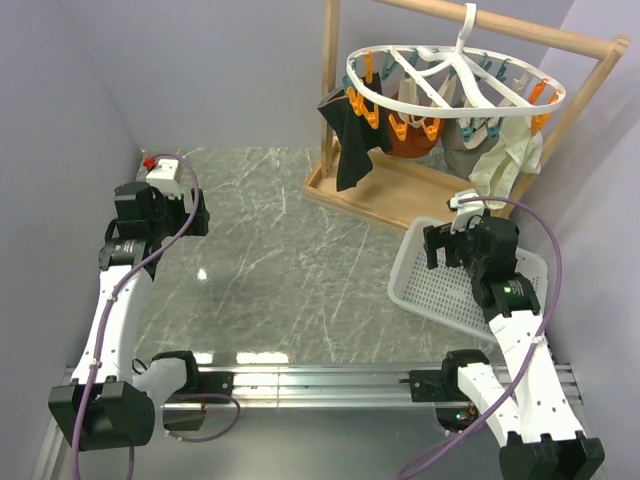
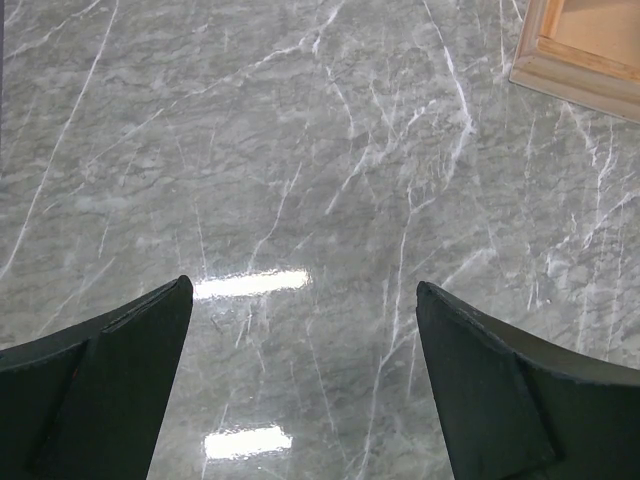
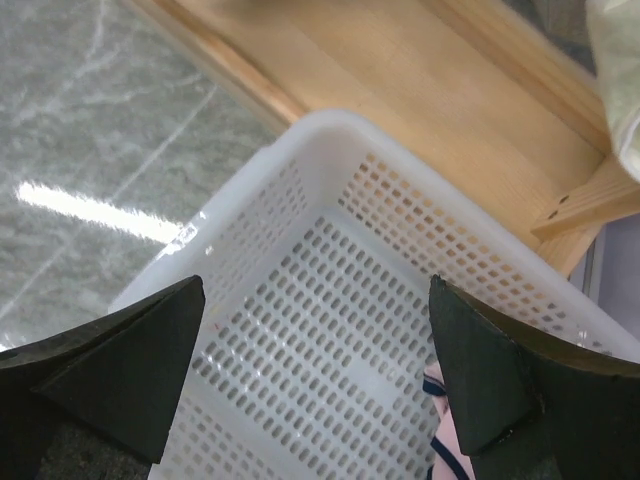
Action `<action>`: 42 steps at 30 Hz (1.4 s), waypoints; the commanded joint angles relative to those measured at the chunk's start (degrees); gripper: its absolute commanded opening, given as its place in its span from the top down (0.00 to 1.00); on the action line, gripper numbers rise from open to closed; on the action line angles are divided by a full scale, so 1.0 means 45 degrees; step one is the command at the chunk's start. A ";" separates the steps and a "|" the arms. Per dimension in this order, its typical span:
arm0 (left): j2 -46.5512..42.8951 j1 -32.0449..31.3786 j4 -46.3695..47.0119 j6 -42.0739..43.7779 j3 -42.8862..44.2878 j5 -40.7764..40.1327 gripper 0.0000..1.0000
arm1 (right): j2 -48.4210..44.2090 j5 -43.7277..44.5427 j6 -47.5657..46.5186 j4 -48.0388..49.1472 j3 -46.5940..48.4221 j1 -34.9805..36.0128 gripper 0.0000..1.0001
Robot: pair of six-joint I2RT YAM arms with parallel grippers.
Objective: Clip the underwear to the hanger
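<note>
Both tools stand wide open and empty: my left gripper [image 2: 300, 300] over bare counter [image 2: 300, 150] near its left edge, my right gripper [image 3: 315, 300] above the basket [image 3: 330, 125] at the counter's right edge. The underwear [image 3: 441, 440] lies in the basket beside my right finger. Only the right wrist view shows it; in the top view my arm hides it. Risk: pinching mesh with the fabric, or a thin grab slipping before reaching the hanger [image 1: 470, 110].
</note>
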 commanded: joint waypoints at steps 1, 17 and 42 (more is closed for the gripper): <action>0.0022 -0.0046 0.0165 0.0268 0.0058 0.0200 0.01 | 0.0389 0.0108 -0.0705 -0.0960 0.0989 -0.0077 0.00; 0.0804 -0.0065 0.0514 -0.0728 0.1426 -0.0325 0.01 | 0.4314 0.1729 -0.3947 -0.3483 0.2224 -0.3940 0.00; 0.0570 -0.0046 0.0359 0.0189 0.1680 0.0416 0.01 | 0.6799 0.0463 -0.4007 -0.3728 0.2196 -0.6092 0.97</action>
